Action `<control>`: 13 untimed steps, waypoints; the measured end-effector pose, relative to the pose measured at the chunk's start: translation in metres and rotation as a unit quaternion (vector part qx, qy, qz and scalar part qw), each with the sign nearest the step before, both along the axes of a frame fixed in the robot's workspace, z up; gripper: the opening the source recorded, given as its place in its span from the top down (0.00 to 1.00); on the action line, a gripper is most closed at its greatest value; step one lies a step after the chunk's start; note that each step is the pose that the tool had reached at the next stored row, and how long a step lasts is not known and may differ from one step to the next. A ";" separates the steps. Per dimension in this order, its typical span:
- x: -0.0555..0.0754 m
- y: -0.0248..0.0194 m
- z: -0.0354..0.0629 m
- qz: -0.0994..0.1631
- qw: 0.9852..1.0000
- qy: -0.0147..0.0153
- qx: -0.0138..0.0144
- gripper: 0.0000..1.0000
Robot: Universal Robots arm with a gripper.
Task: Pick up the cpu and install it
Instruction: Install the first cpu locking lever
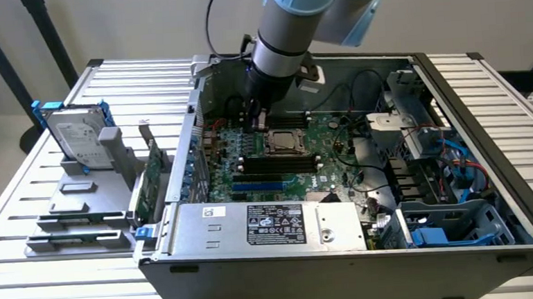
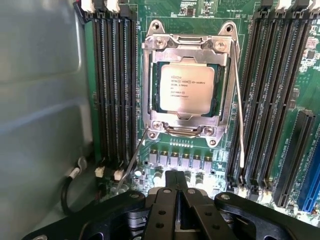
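The arm [image 1: 283, 30] reaches down into the open computer case [image 1: 348, 269], which lies on its side on the slatted table [image 1: 33, 275]. Its jaws are pressed together with nothing between them. They hang low over the green motherboard [image 1: 327, 156].

The cpu [image 2: 187, 88] is not in the jaws. It sits flat in its socket on the board, silver top up with printed lettering showing. A metal retention frame [image 2: 148, 75] surrounds its edges, and a thin wire lever [image 2: 239, 115] runs along one side of the frame.

In the wrist view the closed jaws point toward the socket but stay clear of it. A row of small grey components [image 2: 180, 159] lies between their tips and the near edge of the frame. In the exterior view the tips hover just beside the socket, toward the exterior view's left and the back of the case, near the chip but not touching it.

Banks of long black memory slots [image 2: 112, 85] flank the socket on both sides. A grey power supply [image 1: 262, 223] fills the front left of the case in the exterior view. Outside the case, on the exterior view's left, a hard drive [image 1: 79, 140] with blue rails stands upright in a grey holder [image 1: 110, 176].
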State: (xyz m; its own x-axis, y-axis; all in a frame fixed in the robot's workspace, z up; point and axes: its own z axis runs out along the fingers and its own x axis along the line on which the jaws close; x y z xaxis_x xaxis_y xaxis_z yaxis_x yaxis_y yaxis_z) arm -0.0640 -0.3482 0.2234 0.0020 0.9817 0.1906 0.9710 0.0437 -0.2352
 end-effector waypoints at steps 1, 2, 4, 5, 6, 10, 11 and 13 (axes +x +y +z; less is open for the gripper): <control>0.000 0.0000 0.0011 -0.003 1.000 0.000 0.002 0.89; 0.000 0.0000 0.0018 -0.007 1.000 0.000 0.002 0.89; -0.001 0.0000 0.0020 -0.017 1.000 0.000 0.003 0.89; -0.001 0.0000 0.0020 -0.023 1.000 0.000 0.003 0.89; -0.001 0.0000 0.0020 -0.029 1.000 0.000 0.003 0.89; -0.002 0.0000 0.0020 -0.054 0.999 0.000 0.004 0.89; -0.002 0.0000 0.0020 -0.059 0.998 0.000 0.004 0.89; -0.004 0.0000 0.0019 -0.066 0.998 0.000 0.004 0.89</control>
